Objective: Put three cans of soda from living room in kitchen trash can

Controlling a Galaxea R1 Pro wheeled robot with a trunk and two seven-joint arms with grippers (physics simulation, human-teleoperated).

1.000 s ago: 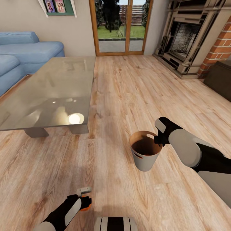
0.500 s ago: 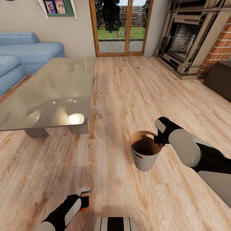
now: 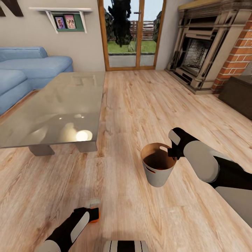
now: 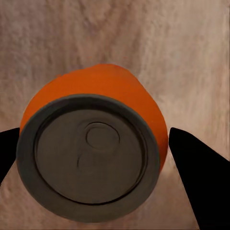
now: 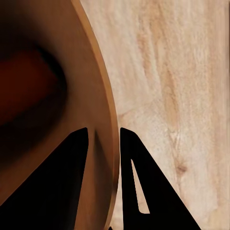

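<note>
Blue corner sofa (image 3: 31, 68) sits at ten o'clock in the head view, and beside it the glass-topped low table (image 3: 52, 108) carries no soda cans that can be seen.

At seven o'clock, low over the pale wood plank floor (image 3: 126, 101), the left gripper (image 3: 91, 213) has an orange soda can with a silvery top (image 4: 93, 153) between its dark fingers (image 4: 191, 163). From the left wrist camera the fingers flank the can on both sides, but whether they actually press it cannot be told.

Toward four o'clock, the small round tapered bin with a grey outside and a brown interior (image 3: 158, 164) is held off the floor by the right gripper (image 3: 172, 151), whose jaws are closed over its rim, one finger inside the wall and one outside, as the right wrist camera shows. Something orange-red lies in the shadowed bottom of the bin, probably a can already dropped in, though it is too dim to count.

By my reading, the task is partly done: this orange can must yet go into the bin, a third can is unaccounted for, and the bin belongs in the kitchen.
</note>
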